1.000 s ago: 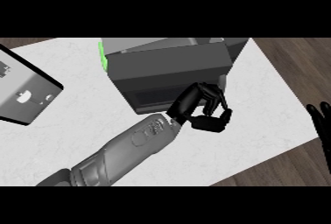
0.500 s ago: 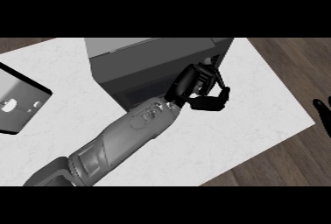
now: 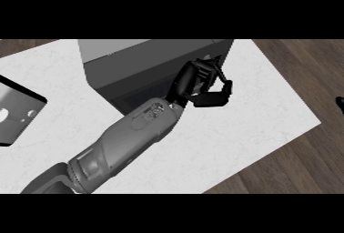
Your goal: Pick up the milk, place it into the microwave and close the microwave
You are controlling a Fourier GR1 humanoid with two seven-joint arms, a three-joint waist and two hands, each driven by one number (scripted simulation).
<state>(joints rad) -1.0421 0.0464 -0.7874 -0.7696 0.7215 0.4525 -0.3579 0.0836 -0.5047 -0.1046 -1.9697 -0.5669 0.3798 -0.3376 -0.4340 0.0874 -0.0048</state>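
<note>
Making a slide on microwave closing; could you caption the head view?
Left hand curled against the dark microwave on the white counter; right hand barely visible at the right edge.

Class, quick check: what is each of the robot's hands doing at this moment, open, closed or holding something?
Left hand: fingers curled against the microwave front; no held item visible.
Right hand: only a sliver at the right edge; cannot be told.

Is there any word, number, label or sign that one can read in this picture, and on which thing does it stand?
None can be read.
Microwave: plain dark grey, no text visible.
Left hand and its forearm: no lettering legible.
Grey object at the left edge: small dark marks only, no readable characters.
White counter: no text.
</note>
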